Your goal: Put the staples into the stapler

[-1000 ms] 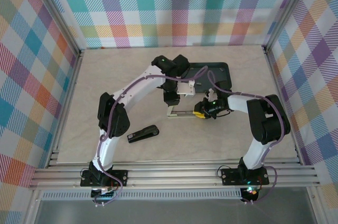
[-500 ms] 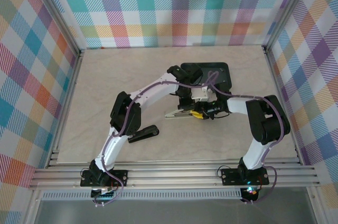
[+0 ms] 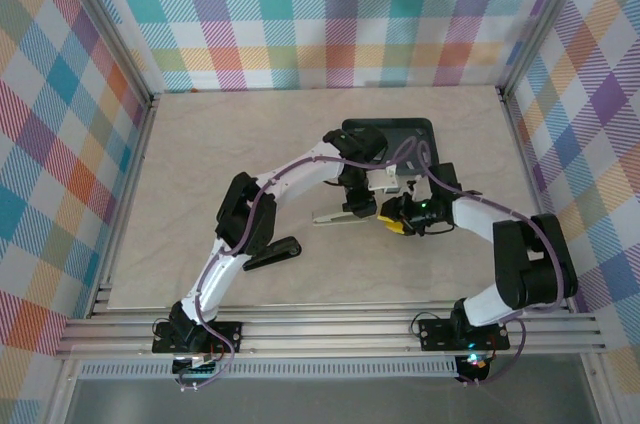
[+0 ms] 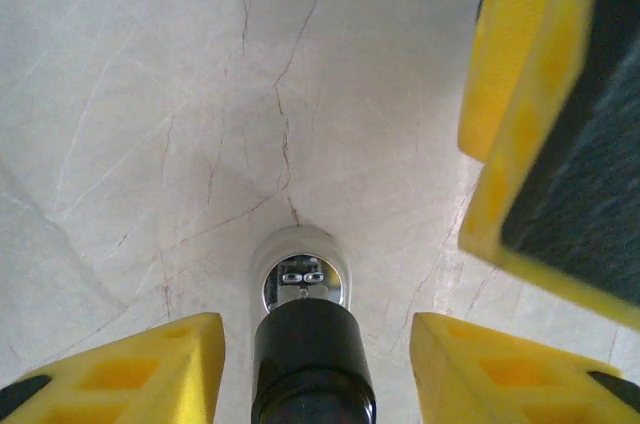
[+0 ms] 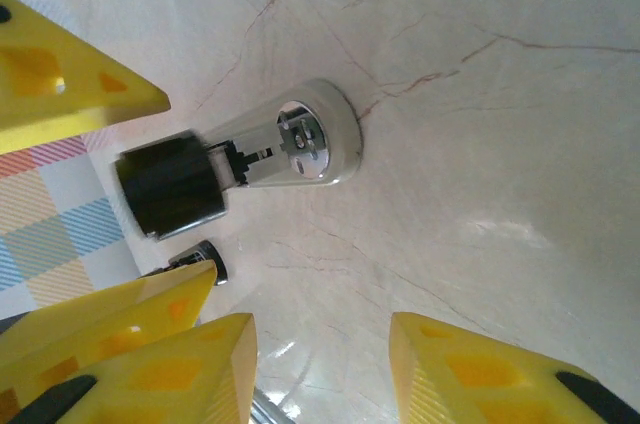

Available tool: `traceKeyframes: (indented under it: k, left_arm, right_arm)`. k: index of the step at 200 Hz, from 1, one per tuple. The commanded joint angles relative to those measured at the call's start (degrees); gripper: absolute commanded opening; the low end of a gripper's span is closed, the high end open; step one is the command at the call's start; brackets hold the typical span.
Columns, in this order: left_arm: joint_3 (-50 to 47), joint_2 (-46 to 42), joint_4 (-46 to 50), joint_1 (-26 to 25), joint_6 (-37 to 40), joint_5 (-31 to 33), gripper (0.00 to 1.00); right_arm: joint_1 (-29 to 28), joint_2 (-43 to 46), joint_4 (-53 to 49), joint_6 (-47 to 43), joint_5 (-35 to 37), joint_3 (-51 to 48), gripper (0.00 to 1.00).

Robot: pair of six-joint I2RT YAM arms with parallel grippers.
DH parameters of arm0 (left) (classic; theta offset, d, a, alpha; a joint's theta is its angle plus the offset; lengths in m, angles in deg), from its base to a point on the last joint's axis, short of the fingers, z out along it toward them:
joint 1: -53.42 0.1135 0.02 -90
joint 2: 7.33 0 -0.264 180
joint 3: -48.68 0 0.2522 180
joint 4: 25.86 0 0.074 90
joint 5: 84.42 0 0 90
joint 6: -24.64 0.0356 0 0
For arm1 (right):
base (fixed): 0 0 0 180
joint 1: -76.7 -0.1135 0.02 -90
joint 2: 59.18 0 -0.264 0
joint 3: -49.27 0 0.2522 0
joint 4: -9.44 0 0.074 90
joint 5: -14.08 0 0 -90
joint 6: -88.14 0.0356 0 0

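The pale stapler [image 4: 300,279] lies on the marble bench [image 4: 150,94]; its black part sits between the fingers of the left hand [image 4: 315,334], which stand apart on either side and do not touch it; the right hand [image 5: 320,339] hovers just beside it, also apart, holding nothing; the staples are too small to make out, so I cannot tell whether a strip is in the magazine. Nothing pins the stapler, so a nudge could skid or twist it; the hands crowd each other and a careless move could knock them together; a black stapler [image 3: 272,254] lies apart.

Lab cell; plaid walls [image 3: 330,14], aluminium frame [image 3: 330,329]
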Motion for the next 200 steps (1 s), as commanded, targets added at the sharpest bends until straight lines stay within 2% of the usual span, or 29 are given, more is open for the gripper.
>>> traceKeyframes:
  k: [1,24,43,79,99,116,133,174,200]
  left_arm:
    - [3.39,-1.75,-1.23,0.17,-6.5,-3.31,0.57]
    - [2.53,-5.45,-2.07,2.1,-14.76,-5.14,0.6]
    - [-2.47,-10.31,-4.49,4.32,-23.65,-5.07,0.61]
    - [-18.35,-21.04,-9.43,10.51,-43.85,-4.04,0.63]
    - [-29.44,-27.75,-14.5,13.7,-51.58,-4.84,0.64]
    - [-37.22,-32.47,-17.98,15.34,-54.57,-4.76,0.64]
    - [-41.08,-34.9,-18.2,16.04,-54.97,-3.97,0.64]
    - [-44.95,-36.22,-18.17,16.57,-55.09,-3.54,0.65]
    - [-45.67,-35.57,-18.52,16.57,-55.26,-3.63,0.65]
  right_arm:
    - [0.13,2.46,-6.47,-2.6,2.12,2.15,0.42]
    - [-0.13,3.53,-8.79,-2.9,1.97,5.12,0.45]
    - [-0.94,1.42,-11.1,-4.26,1.76,8.8,0.47]
    - [-3.91,-5.27,-15.12,-6.87,3.3,16.56,0.48]
    - [-5.26,-8.79,-16.49,-7.85,4.24,20.04,0.48]
    - [-5.91,-11.4,-17.21,-8.33,4.61,22.13,0.46]
    - [-6.33,-13.57,-18.09,-9.04,5.27,23.67,0.44]
    - [-7.15,-17.28,-18.18,-9.5,5.09,24.9,0.38]
    - [-7.25,-19.06,-19.31,-9.67,9.48,22.52,0.32]
